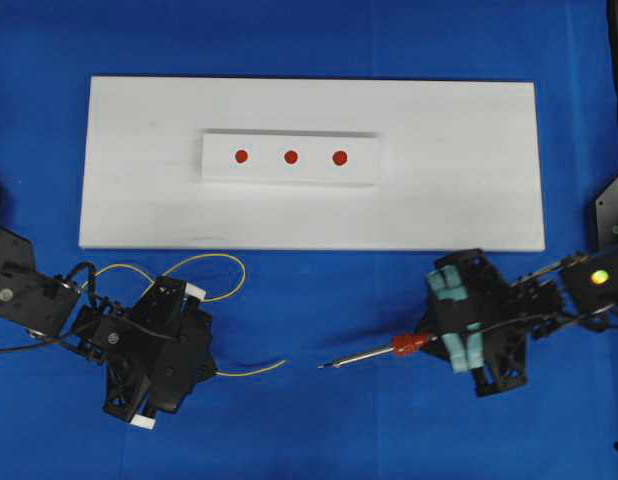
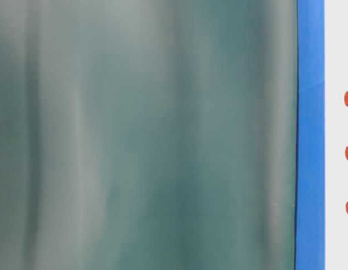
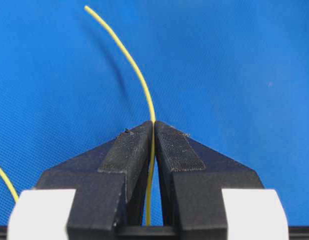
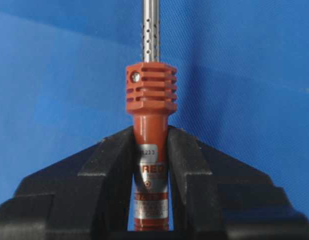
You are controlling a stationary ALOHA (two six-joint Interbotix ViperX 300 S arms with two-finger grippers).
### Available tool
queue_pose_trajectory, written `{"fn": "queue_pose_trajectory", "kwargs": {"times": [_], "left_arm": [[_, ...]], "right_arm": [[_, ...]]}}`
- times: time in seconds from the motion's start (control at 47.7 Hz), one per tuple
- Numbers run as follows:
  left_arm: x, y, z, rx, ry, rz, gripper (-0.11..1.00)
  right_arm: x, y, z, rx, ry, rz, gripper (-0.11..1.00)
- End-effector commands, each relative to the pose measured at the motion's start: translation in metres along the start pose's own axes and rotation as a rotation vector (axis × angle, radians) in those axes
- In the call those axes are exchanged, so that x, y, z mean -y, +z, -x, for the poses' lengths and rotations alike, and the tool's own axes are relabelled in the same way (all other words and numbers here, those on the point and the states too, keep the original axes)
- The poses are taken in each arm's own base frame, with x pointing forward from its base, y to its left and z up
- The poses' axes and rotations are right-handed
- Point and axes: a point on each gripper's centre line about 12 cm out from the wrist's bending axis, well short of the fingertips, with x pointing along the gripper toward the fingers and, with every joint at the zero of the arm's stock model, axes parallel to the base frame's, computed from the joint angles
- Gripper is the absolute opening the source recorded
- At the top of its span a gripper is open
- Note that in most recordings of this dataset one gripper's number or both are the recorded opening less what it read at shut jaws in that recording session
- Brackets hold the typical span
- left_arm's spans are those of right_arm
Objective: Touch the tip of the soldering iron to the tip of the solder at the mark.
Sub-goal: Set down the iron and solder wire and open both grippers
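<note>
The left tool (image 3: pixel 154 131) is pinched tight on the solder (image 3: pixel 137 75), its two black ribbed pads meeting at the tips with the thin yellow wire running up between them. From the wrist view the wire leaves the pads and curves away up and to the left over blue cloth. From overhead, the left tool (image 1: pixel 154 365) sits low on the left, and the solder (image 1: pixel 251 370) pokes out to its right as a short wavy end, while more of it loops behind the tool toward the white board (image 1: pixel 469 180).

The right tool (image 4: pixel 150 150) is clamped on the soldering iron (image 4: pixel 150 92), its black fingers pressing either side of the red-orange handle just below the ribbed collar (a silver label shows on the handle between them). The perforated silver rod runs straight up out of the wrist picture. Overhead, the right tool (image 1: pixel 444 340) is low on the right, and the soldering iron (image 1: pixel 374 352) points left, its tip facing the solder's free end with a gap of blue desk (image 1: pixel 309 440) between them.

Both tips are well in front of the white board's front edge. A smaller white block (image 1: pixel 359 170) lies on the board, bearing three red marks (image 1: pixel 290 157) in a row. The table-level view is almost wholly filled by a blurred grey-green surface.
</note>
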Motion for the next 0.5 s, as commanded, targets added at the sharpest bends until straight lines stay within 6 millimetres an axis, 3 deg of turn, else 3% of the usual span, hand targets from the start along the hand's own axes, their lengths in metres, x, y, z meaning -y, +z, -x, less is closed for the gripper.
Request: {"fn": "queue_pose_trajectory", "kwargs": {"times": [0.0,0.398,0.482], "left_arm": [[0.001,0.010,0.002,0.029,-0.003,-0.005,0.02],[0.001,0.006,-0.001,-0.026,0.001,-0.010,0.02],[0.001,0.006,-0.002,-0.034,0.002,0.000,0.11]], "right_arm": [[-0.006,0.011,-0.004,0.032,0.016,0.002,0.06],[-0.004,0.006,-0.015,0.005,0.008,-0.015,0.07],[-0.004,0.006,-0.015,0.004,0.008,-0.017,0.11]]}}
